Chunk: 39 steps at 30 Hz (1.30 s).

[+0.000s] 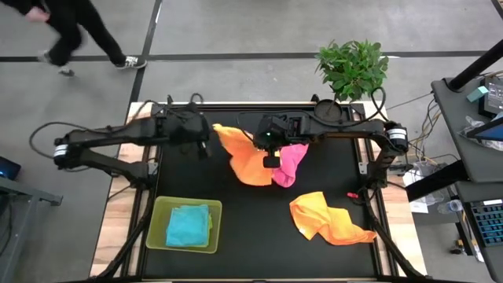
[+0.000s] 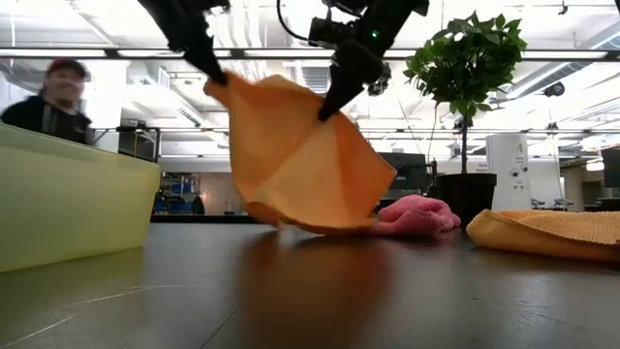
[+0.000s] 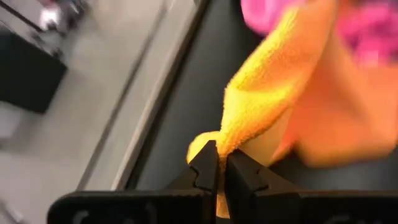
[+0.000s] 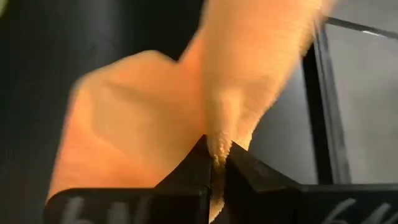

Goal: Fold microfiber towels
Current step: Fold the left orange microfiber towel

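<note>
Near the front left corner of the tabletop (image 1: 330, 169) stands a green tray (image 1: 161, 228), and a light blue towel (image 1: 189, 226) lies folded inside it.

Toward the back edge, left of the middle, the left hand (image 1: 206, 144) is clenched on one corner of an orange towel (image 1: 245, 159). In the left wrist view its two dark fingers (image 3: 205, 168) are pressed together with the cloth (image 3: 273, 87) pinched between them. The right hand (image 1: 270, 159) grasps another corner of the same towel, close to the middle of the back edge. In the right wrist view its fingers (image 4: 239, 171) are also closed on the orange cloth (image 4: 143, 118).

In the low view the left hand (image 2: 213, 70) and the right hand (image 2: 329, 105) both hold the orange towel (image 2: 300, 165) up above the tabletop (image 2: 387, 291). The cloth hangs between them, and only its lower edge touches the surface.

Just to the right of the orange towel a pink towel (image 1: 292, 163) lies crumpled on the tabletop, touching it. The low view shows the pink towel (image 2: 417, 215) behind the hanging cloth.

Near the front right corner another orange towel (image 1: 326, 218) lies crumpled, well apart from the one that is held.

Behind the back right corner stands a plant (image 1: 354, 67). On the floor beyond the back left corner a person (image 1: 75, 31) is seen.
</note>
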### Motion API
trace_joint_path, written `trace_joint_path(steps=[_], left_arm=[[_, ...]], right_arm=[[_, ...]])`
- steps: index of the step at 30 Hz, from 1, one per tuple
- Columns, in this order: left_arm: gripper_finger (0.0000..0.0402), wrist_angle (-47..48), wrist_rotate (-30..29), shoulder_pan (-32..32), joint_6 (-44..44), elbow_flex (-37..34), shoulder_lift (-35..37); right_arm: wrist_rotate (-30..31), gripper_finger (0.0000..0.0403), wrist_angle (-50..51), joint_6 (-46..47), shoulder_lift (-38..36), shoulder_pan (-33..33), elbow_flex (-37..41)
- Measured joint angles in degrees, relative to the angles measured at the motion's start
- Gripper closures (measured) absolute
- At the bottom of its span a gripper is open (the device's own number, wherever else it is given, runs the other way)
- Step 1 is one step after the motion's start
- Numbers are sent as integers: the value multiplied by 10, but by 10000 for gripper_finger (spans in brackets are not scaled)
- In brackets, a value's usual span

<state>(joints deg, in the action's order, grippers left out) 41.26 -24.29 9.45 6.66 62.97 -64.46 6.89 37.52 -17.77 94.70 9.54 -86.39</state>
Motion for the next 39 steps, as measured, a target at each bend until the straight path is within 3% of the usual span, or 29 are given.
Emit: trace_joint_path(steps=[5,7,14,20,26,31,36,39], left_arm=[[401,11,9,6,-17,-12,51],[401,36,22,5,-45,-15,64],[401,81,81,3,-118,-69,81],[401,78,95,4,-138,-104,75],[401,75,96,4,-138,-106,75],[401,70,94,4,-139,-106,77],[402,70,94,4,-139,-106,75],[402,68,93,4,-138,-106,75]], right_arm=[[-44,356,-35,61,0,14,36],[-69,333,-79,83,0,20,77],[-69,262,-261,123,19,42,202],[-75,242,-356,160,29,55,261],[-172,233,-425,193,37,46,285],[-173,225,-425,169,43,19,297],[-94,225,-429,182,72,1,298],[-83,227,-441,195,91,2,295]])
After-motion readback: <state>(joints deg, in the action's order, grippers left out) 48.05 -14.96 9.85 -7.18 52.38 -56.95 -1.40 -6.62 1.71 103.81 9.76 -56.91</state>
